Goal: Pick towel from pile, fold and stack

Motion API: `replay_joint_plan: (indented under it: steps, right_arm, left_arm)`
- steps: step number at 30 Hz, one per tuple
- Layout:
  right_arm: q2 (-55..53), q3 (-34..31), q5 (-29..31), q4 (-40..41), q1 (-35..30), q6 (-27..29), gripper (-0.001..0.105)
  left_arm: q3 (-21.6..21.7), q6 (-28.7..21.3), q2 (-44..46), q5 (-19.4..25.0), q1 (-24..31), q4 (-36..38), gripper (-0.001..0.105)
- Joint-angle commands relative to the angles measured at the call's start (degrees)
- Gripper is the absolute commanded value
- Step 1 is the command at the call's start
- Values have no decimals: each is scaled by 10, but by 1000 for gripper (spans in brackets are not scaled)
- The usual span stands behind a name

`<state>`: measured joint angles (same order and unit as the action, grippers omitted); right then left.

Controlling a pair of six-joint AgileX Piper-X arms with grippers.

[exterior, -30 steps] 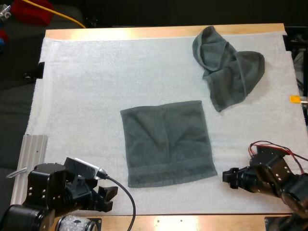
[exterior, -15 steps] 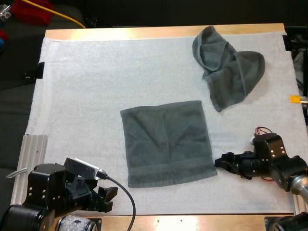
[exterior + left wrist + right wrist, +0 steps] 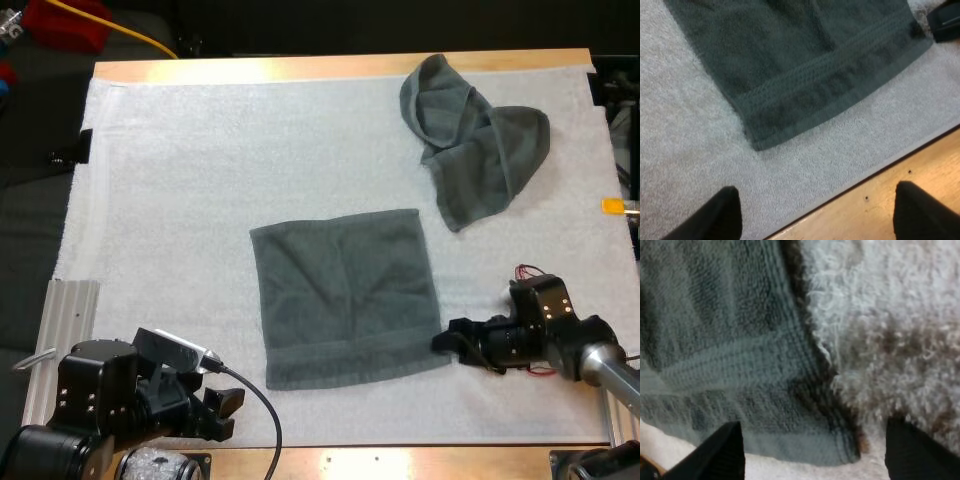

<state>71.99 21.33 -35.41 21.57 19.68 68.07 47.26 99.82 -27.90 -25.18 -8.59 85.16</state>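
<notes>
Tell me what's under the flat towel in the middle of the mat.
The flat towel lies spread on the white mat, which shows all around it. The part of the mat directly beneath is covered, so anything there is hidden.

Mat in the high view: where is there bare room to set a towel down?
Widest: the left half of the mat, beside the flat towel. Also the far strip left of the crumpled towel. Crowded: the flat towel's near right corner, where the right gripper sits.
</notes>
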Motion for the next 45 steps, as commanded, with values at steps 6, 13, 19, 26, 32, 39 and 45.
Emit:
replay_joint_plan:
  steps: [6, 13, 19, 26, 32, 39, 45]
  right_arm:
    - [27, -1, -13, -8, -2, -14, 61]
    - [40, -1, -72, -7, 0, -18, 61]
    - [40, -1, -82, -6, 0, -25, 60]
    - [40, -1, -54, -14, 0, -46, 43]
    - [40, -1, -49, -57, 0, -83, 40]
    - [40, -1, -38, -64, 0, -97, 9]
    - [10, -1, 25, 6, 0, -29, 1]
  left_arm:
    - [-1, 3, 2, 1, -2, 0, 62]
    - [-1, 3, 2, 1, -2, -2, 62]
    - [-1, 3, 2, 1, -2, -2, 62]
    - [-1, 3, 2, 1, -2, -2, 62]
    - [-1, 3, 2, 1, -2, -2, 62]
    - [-1, 3, 2, 1, -2, -2, 62]
    - [-45, 91, -3, -3, -2, -113, 62]
